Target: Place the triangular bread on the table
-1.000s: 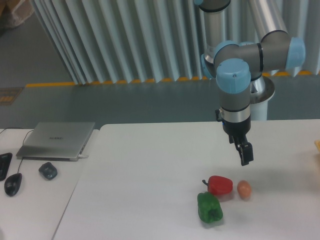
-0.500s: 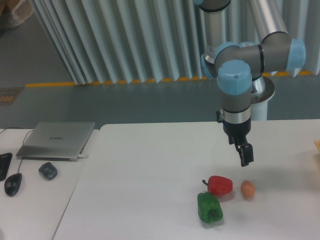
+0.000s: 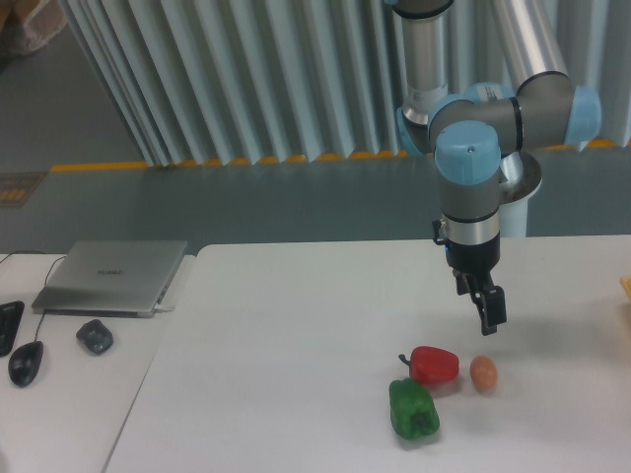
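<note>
**Gripper hangs above the egg; bread at frame's right edge**

The black two-finger gripper [image 3: 491, 317] hangs over the large white table [image 3: 296, 335], above the small brown egg-shaped ball [image 3: 483, 373]; its jaws are fully open, holding nothing. A yellow-orange sliver, the triangular bread [image 3: 626, 286], shows at the right edge.

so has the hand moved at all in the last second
Yes. The hand has shifted slightly right and a bit lower, judged against the red pepper, which has stayed put on the table.
</note>
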`<move>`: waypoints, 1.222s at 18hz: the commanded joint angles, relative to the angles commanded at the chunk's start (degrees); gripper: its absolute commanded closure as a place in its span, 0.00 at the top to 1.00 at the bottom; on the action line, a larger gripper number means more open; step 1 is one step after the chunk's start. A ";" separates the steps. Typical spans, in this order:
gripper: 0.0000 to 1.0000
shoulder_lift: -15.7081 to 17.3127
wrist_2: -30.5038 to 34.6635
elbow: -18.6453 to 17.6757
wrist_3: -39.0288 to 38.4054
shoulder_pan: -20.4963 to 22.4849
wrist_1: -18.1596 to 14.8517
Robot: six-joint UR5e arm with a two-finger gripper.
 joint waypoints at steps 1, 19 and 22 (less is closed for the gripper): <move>1.00 0.18 0.52 -0.27 -0.17 0.44 0.00; 1.00 1.06 -4.48 0.96 3.69 15.82 1.67; 1.00 0.97 -4.48 1.05 3.69 17.48 1.67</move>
